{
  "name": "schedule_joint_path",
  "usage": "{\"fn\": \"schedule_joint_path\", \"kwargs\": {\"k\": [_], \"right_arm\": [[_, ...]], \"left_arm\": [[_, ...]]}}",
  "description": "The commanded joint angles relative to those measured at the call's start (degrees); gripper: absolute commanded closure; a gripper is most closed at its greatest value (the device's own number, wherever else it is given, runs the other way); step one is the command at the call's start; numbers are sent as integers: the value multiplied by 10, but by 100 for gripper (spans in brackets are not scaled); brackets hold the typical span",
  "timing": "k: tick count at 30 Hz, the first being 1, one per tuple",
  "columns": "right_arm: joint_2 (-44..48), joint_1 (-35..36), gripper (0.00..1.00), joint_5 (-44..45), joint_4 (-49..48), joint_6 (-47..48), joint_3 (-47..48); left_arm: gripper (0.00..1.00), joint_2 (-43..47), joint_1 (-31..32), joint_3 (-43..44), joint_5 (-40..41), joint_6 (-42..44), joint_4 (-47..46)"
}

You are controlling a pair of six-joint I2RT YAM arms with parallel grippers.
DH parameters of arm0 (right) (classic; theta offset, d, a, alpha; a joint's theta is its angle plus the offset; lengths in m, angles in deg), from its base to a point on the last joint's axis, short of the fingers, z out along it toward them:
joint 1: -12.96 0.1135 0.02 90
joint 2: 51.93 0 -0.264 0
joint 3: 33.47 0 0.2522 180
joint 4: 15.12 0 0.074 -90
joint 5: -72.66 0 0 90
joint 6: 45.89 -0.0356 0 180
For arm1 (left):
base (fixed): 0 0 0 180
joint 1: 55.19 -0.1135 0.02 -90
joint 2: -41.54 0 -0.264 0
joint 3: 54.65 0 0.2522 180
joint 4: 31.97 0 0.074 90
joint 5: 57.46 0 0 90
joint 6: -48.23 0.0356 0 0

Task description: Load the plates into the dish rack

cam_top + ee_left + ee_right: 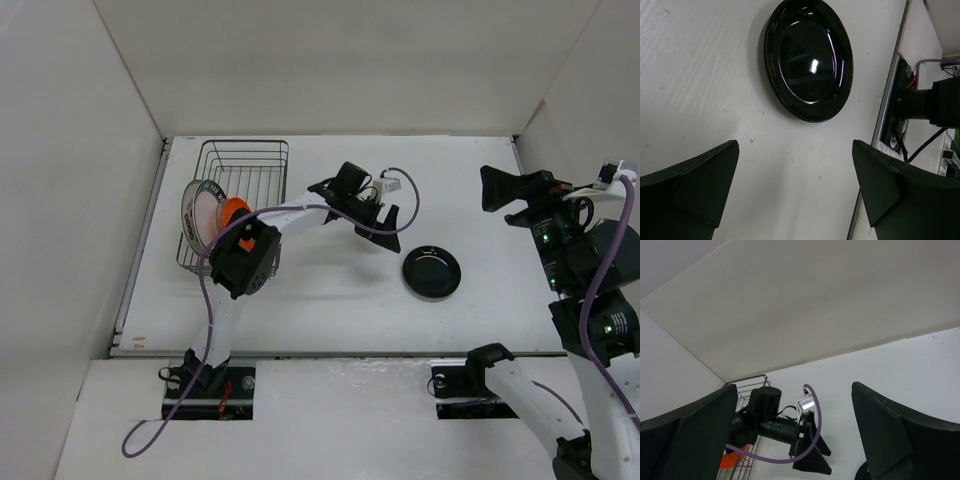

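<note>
Surface (330,300), white and matte with a faint grain, carries everything. Next in size is the dish rack (250,175), a rectangular basket of thin dark wire at the far left, its long axis running from near to far. At its near end a pale round plate (200,215) stands on edge, with a glossy orange plate (233,209) just beside it; the left arm's elbow partly hides both.

The left gripper (795,145) hangs over the middle of the surface, right of the rack, jaws spread wide and holding nothing. The right gripper (795,387) is raised at the right side, jaws equally wide and empty, facing the rack.

Smallest is the glossy black plate (809,57), round with a raised rim, lying flat and face up, well apart from the rack. It sits just beyond the left jaws, not between them.
</note>
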Motion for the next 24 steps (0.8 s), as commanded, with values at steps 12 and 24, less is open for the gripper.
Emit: {"fn": "schedule_joint_path", "kwargs": {"k": [12,24], "right_arm": [[8,-4,0,-50,-22,6,3],[39,-4,0,-72,-22,0,-7]], "left_arm": [[8,-50,61,46,44,-86,-43],[15,-118,66,67,78,-151,-76]]}}
